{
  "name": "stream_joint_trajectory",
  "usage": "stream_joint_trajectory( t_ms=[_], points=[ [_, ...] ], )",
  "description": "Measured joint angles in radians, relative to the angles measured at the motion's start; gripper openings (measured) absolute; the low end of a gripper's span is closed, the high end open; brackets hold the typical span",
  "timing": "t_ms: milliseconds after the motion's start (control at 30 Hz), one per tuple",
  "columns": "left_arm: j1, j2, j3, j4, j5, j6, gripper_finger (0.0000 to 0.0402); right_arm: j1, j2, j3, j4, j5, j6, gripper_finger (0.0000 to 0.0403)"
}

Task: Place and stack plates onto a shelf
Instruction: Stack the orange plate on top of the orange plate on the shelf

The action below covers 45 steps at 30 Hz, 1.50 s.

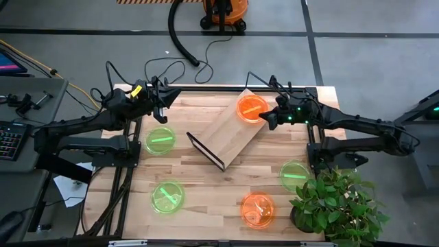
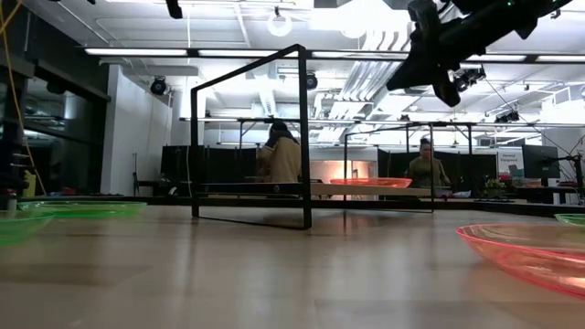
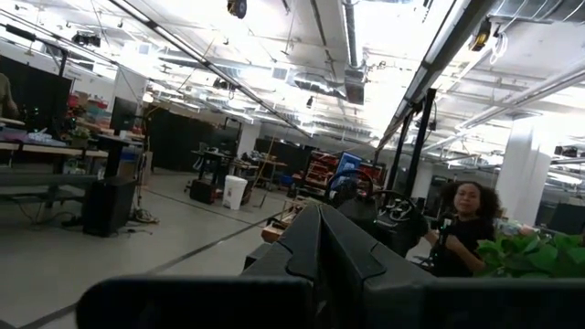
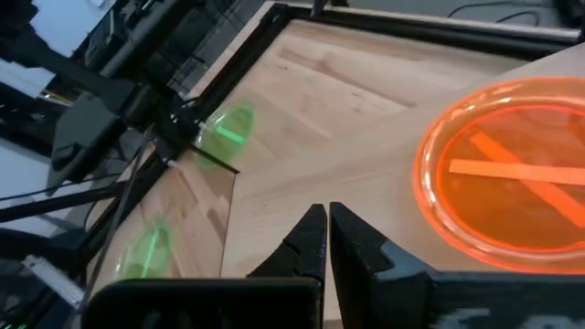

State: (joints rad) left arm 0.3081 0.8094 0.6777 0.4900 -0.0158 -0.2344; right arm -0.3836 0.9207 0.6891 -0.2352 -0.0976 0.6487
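Observation:
The shelf [image 1: 230, 134], a light-wood board on a black wire frame [image 2: 251, 137], stands slantwise mid-table. An orange plate [image 1: 252, 108] lies on its far end. In the right wrist view [image 4: 512, 174] two bright bars cross inside it, so it looks like two plates stacked. My right gripper [image 1: 267, 118] is shut and empty. It hovers high above the shelf, just right of that plate; it also shows in the right wrist view [image 4: 326, 239] and the low view [image 2: 448, 87]. My left gripper [image 1: 167, 96] is shut and empty at the far left edge, pointing out into the room [image 3: 320, 247].
Three green plates lie flat on the table: left of the shelf [image 1: 160, 140], near left [image 1: 167, 196] and right [image 1: 295, 173]. One orange plate [image 1: 258, 208] lies near the front edge. A potted plant [image 1: 336, 206] stands at the near right corner. People sit beyond the table [image 2: 283, 155].

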Motion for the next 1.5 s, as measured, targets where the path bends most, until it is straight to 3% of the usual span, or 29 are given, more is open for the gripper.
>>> stream_joint_trajectory(
  t_ms=[267,400,633,767,1067,1500],
  points=[
    [0.000,0.000,0.000,-0.001,-0.001,0.000,0.0000,0.000,0.003,0.000,0.025,-0.131,0.003,0.0002],
    [0.000,0.000,0.000,-0.011,-0.002,0.000,0.0000,0.039,0.003,0.000,0.026,-0.206,0.023,0.0030],
    [0.001,0.000,0.000,-0.030,-0.003,0.000,0.0000,0.259,0.023,0.000,-0.054,-0.270,0.144,0.0138],
    [0.001,0.000,0.000,-0.030,-0.004,0.000,0.0000,0.446,0.084,0.000,-0.142,-0.271,0.226,0.0172],
    [0.001,0.000,0.000,-0.030,-0.004,-0.002,0.0000,0.764,0.349,0.000,-0.087,-0.244,0.392,0.0178],
    [0.001,0.000,0.000,-0.029,-0.004,-0.026,0.0000,0.885,0.641,0.000,0.038,-0.142,0.533,0.0178]
  ],
)
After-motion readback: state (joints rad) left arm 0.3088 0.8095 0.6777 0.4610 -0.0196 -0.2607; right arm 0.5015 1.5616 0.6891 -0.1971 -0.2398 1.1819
